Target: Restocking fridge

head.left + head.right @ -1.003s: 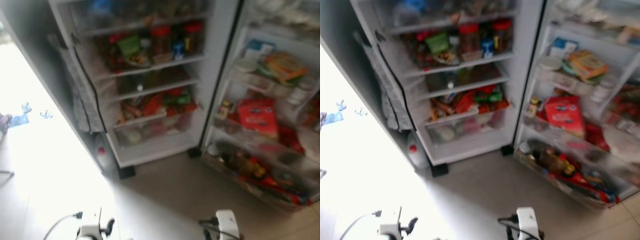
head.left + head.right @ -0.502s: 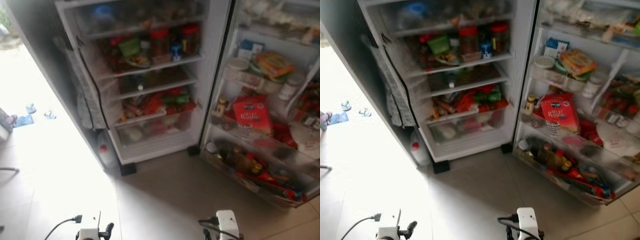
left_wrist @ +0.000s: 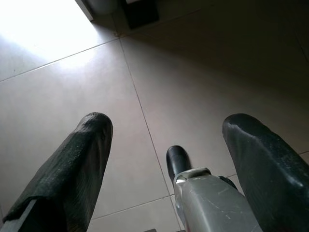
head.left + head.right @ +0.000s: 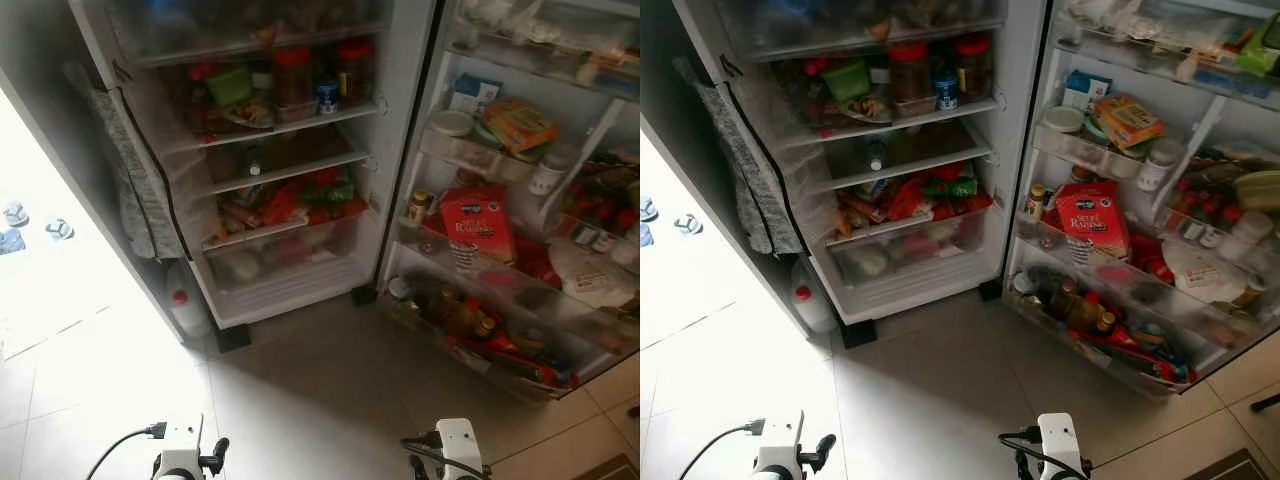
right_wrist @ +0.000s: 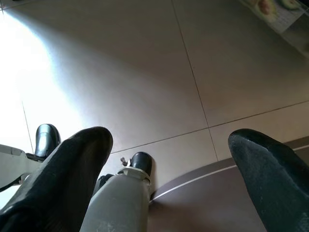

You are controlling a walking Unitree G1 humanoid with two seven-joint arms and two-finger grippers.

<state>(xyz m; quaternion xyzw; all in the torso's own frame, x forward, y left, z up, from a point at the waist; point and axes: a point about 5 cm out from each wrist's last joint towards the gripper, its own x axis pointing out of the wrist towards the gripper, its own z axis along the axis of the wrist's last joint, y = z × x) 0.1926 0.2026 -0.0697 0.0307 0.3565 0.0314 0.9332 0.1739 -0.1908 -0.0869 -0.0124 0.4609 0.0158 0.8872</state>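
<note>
The fridge stands open in front of me, its shelves packed with jars, packets and bottles. A clear drawer sits at the bottom. The open door's racks on the right hold a red bag, boxes, jars and bottles. Both arms hang low: the left arm and right arm show at the bottom edge. My left gripper is open over bare floor tiles, holding nothing. My right gripper is open too, above the tiles near my feet.
A white bottle with a red cap stands on the floor by the fridge's left corner. A grey cloth hangs on the fridge's left side. Sandals lie in bright sunlight at the far left. Tiled floor lies between me and the fridge.
The whole picture has shifted and sharpened, so the camera moved; the fridge sits further left in view. Both arms hang as before.
</note>
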